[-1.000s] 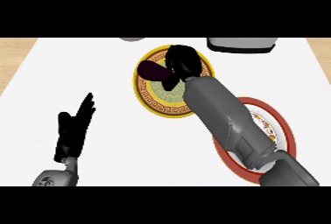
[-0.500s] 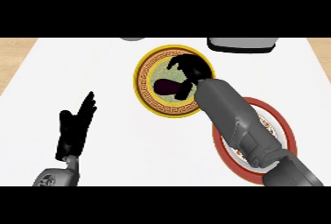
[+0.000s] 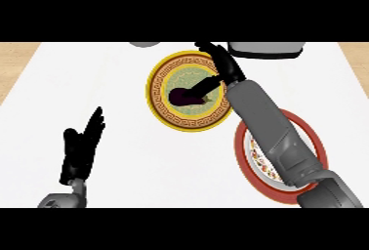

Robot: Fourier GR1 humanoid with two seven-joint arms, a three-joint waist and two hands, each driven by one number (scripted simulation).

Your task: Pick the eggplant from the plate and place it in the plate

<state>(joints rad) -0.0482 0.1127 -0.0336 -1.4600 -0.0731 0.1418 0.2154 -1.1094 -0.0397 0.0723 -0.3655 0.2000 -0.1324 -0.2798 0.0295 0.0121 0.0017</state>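
Eggplant (image 3: 186, 96), dark purple and small, lies on the yellow plate (image 3: 160, 100) with the patterned rim, in the upper middle of the frame. It rests a little left of the centre of that plate, probably because this is where the hand has just set it down. The right hand (image 3: 222, 66) is above the right part of the same plate, near the upper rim, and the grey forearm (image 3: 270, 132) comes from the lower right of the frame, passing over the red plate (image 3: 311, 141). One dark finger or the thumb (image 3: 205, 86) goes down and left from the hand to the eggplant and seems to touch its right end; the other fingers point up, rather straight. I judge that the hand is open and has just let go of the eggplant and is drawing away from it, but the contact is not fully clear. The red plate is at the right middle, partly hidden under the forearm, and I think the yellow plate is the goal. The left hand (image 3: 81, 146) rests at the lower left, fingers straight and up, holding nothing. Two grey objects (image 3: 265, 49) stand at the upper edge.
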